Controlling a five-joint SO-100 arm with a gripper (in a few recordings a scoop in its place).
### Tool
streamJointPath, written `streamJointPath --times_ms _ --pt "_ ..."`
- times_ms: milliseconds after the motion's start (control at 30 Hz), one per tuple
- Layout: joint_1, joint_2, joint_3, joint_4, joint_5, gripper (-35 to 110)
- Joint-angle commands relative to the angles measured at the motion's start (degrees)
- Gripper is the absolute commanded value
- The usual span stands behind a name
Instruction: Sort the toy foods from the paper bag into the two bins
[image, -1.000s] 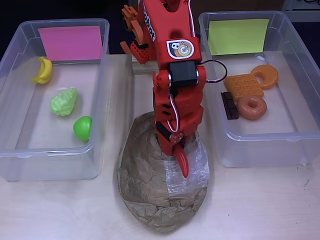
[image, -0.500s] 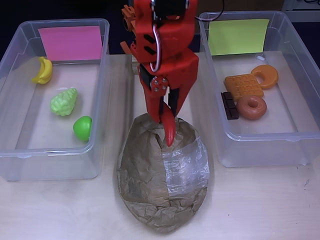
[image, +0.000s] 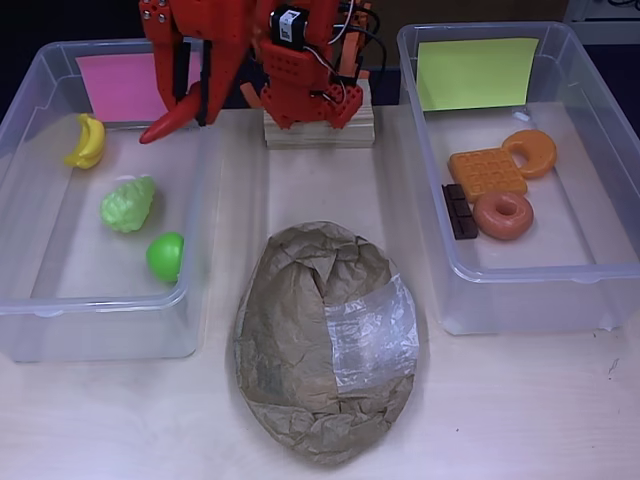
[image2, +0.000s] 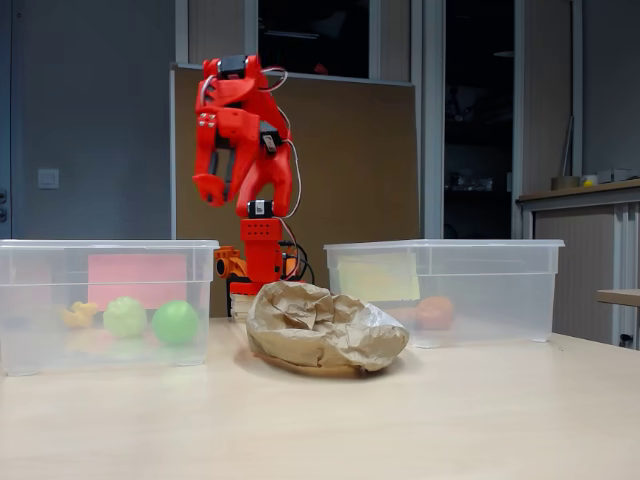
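Overhead, the red gripper hangs above the far end of the left bin, the one with the pink sheet. Its jaws are closed on a red chili, whose tip points down-left. Below in that bin lie yellow bananas, light green grapes and a green apple. The crumpled paper bag sits on the table between the bins. The right bin, with a yellow-green sheet, holds a waffle, orange ring, donut and chocolate bar.

In the fixed view, the gripper is raised well above the left bin, chili in its grasp; the bag lies in front.
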Motion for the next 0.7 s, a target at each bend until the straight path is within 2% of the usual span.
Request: streamJointPath --times_ms 0,233,667 --pt "9.9 4.7 4.7 -1.4 0.0 0" --pt "20.7 3.6 14.8 -9.1 0.0 1" --pt "26.2 -7.3 25.5 -23.6 1.7 6"
